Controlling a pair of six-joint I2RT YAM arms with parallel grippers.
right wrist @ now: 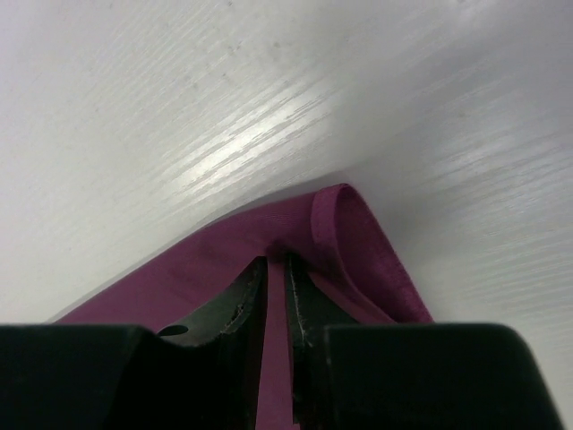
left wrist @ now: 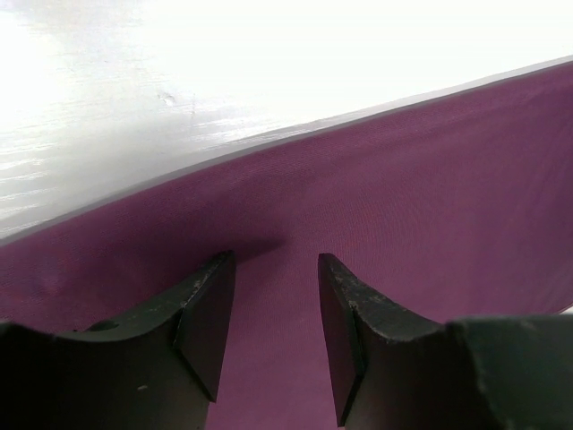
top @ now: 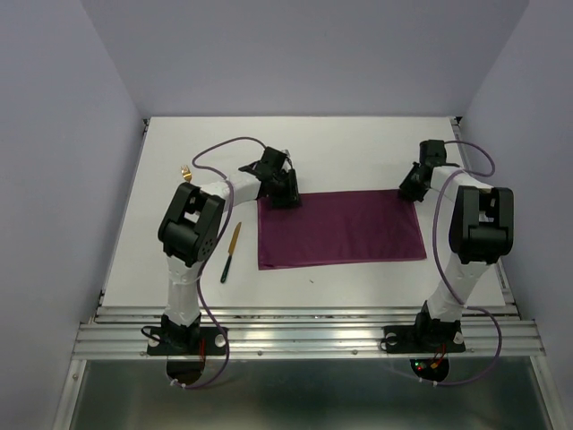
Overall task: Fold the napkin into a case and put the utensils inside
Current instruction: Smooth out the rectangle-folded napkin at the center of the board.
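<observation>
With the right gripper pressed almost together, pinches a thin band of the napkin at its far right corner, right of centre in the overhead view, with the hem curled up into a small loop just beside the grip. With the left gripper about half open, straddles the cloth just inside its far edge at the upper left corner of the rectangle, tips on or just above the fabric, clamping nothing. Leaves the napkin flat as a wide rectangle mid-frame on the white table, with the knife well apart at its left and a small gold tip, possibly the fork, farther up at the left. Risks lifting one corner alone, with only the right side gripped, skewing the fold and dragging the cloth sideways. Risks losing the narrow pinch too, given so smooth a weave between hard pads. Risks closing the left on bare table or a single layer, with tips so near the edge. Looks thin, limp and matte, plum-purple and unpatterned, with a narrow stitched hem. Rests on a hard, glossy top streaked with fine grain, under flat-sided, scuffed black fingers.
</observation>
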